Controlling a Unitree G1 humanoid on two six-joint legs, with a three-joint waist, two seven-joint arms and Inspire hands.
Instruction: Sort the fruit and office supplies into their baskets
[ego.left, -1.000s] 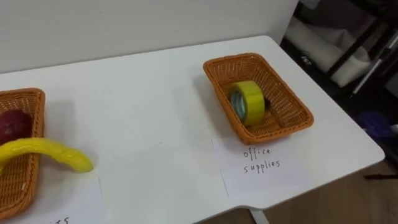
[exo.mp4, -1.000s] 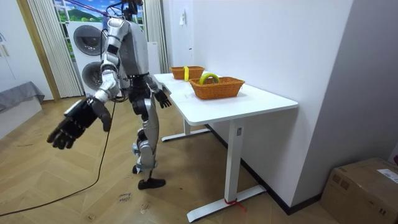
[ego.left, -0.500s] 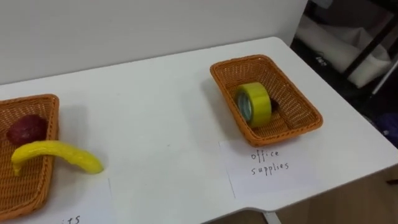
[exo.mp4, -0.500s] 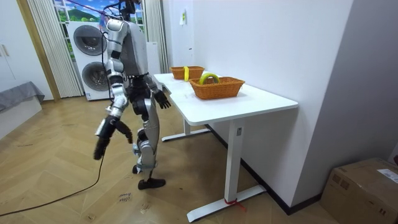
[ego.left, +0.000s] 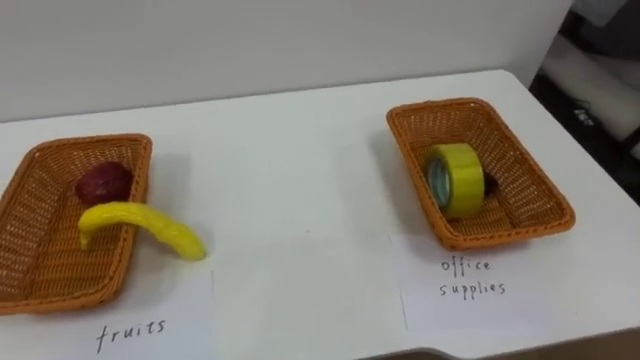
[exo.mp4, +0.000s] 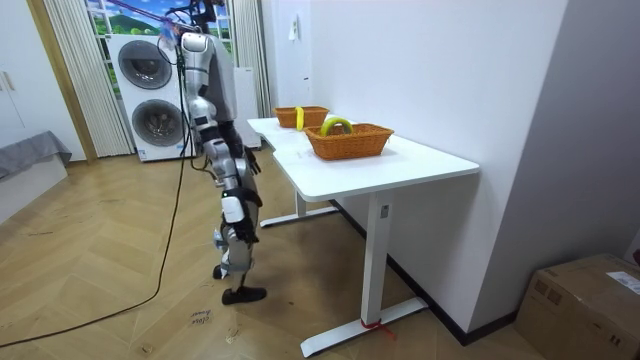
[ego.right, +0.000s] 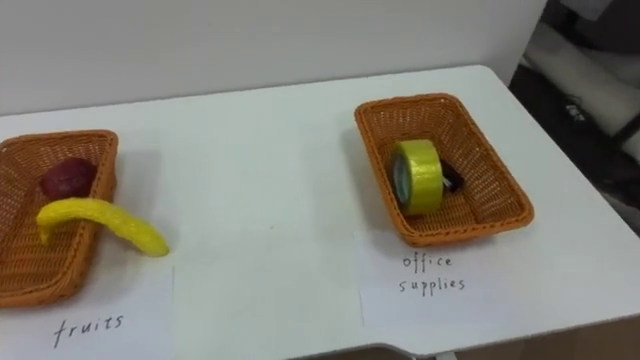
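Robot stands beside the white worktop (ego.left: 300, 170) | left basket (ego.left: 35, 262), "fruits" label (ego.left: 130, 331): dark red fruit (ego.left: 103, 183) inside, banana (ego.left: 140, 222) draped across its right rim | right basket (ego.left: 500, 238): yellow-green tape roll (ego.left: 455, 180) on edge | left hand (exo.mp4: 252, 163) and right hand (exo.mp4: 238, 197) low by the body, grip cannot be told

Two head views close above the table (ego.left: 300, 200); room view well off, same table side-on.
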